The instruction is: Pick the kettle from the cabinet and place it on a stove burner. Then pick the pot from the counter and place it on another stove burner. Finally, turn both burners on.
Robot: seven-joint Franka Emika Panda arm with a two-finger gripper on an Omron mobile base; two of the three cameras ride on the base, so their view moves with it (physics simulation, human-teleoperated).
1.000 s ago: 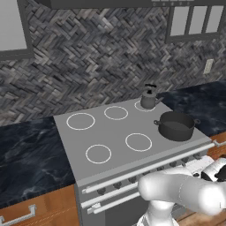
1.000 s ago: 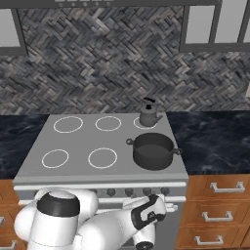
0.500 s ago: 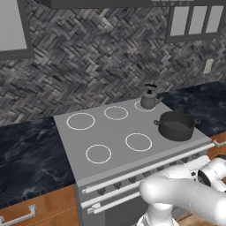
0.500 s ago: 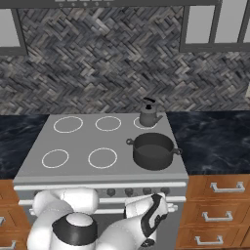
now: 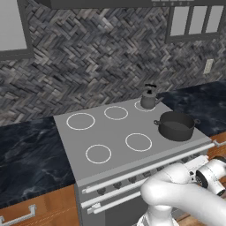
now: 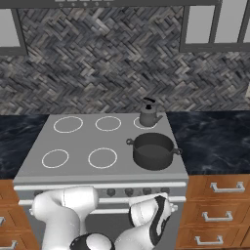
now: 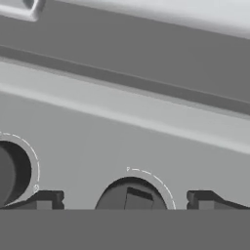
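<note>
Herringbone stone wall (image 6: 97, 63) backs the whole scene. Black counter (image 6: 215, 141) runs on both sides of the grey stove (image 6: 78, 144), brown drawers (image 6: 219, 210) with silver handles below the counter. Stove top has six ring burners. Pot (image 6: 153, 151) sits on the front right burner, no lid, loop handles out to the sides. Kettle (image 6: 148, 116) stands upright on the back right burner, just behind the pot, not touching it. Other four burners are bare. Row of dark knobs along the stove's front panel.

White arm (image 6: 68, 215) is folded low in front of the stove, elbow bent, hand turned toward the front panel under the pot. In the hand view the gripper (image 7: 122, 201) faces one knob (image 7: 131, 197) close up, fingertips (image 7: 46, 200) spread wide on either side of it, grasping nothing. Second knob (image 7: 10, 173) at the left edge.
</note>
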